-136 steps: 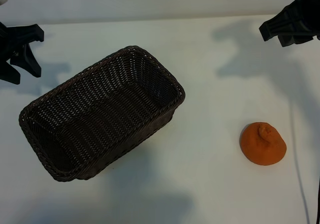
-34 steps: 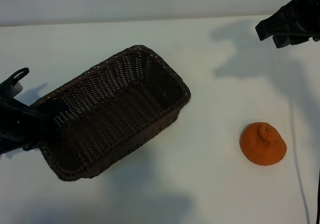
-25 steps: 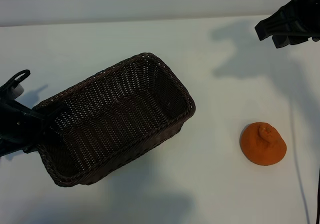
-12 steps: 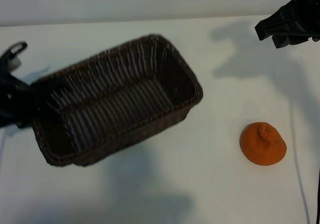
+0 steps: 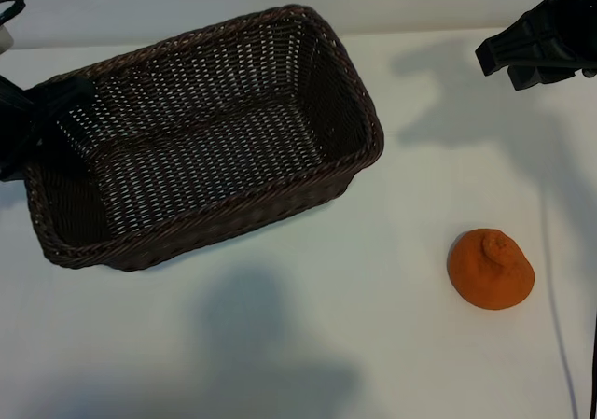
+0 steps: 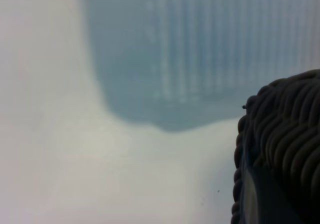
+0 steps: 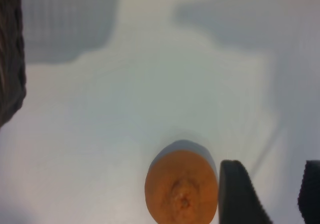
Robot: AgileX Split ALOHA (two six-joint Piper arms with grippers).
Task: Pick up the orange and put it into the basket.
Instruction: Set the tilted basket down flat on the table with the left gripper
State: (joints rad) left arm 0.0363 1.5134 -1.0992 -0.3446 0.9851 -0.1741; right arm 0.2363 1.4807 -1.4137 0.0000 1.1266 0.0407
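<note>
The dark brown wicker basket [image 5: 359, 125] hangs tilted above the table at the far left, with my left gripper [image 5: 45, 111] shut on the rim of its short left end. The left wrist view shows only a piece of the braided rim [image 6: 282, 134] over the white table and the basket's shadow. The lumpy orange [image 5: 491, 268] lies on the table at the right, well apart from the basket. My right gripper [image 5: 534, 53] hovers open and empty at the far right, beyond the orange. In its wrist view the orange [image 7: 182, 186] lies just beside one black finger [image 7: 240, 194].
The table is white and bare around the orange. A thin cable [image 5: 558, 335] runs along the right edge. A soft shadow [image 5: 252, 335] falls on the near middle of the table.
The left gripper has lifted the basket off the table and swung it toward the far left, turning it. The orange and the right gripper have not moved.
</note>
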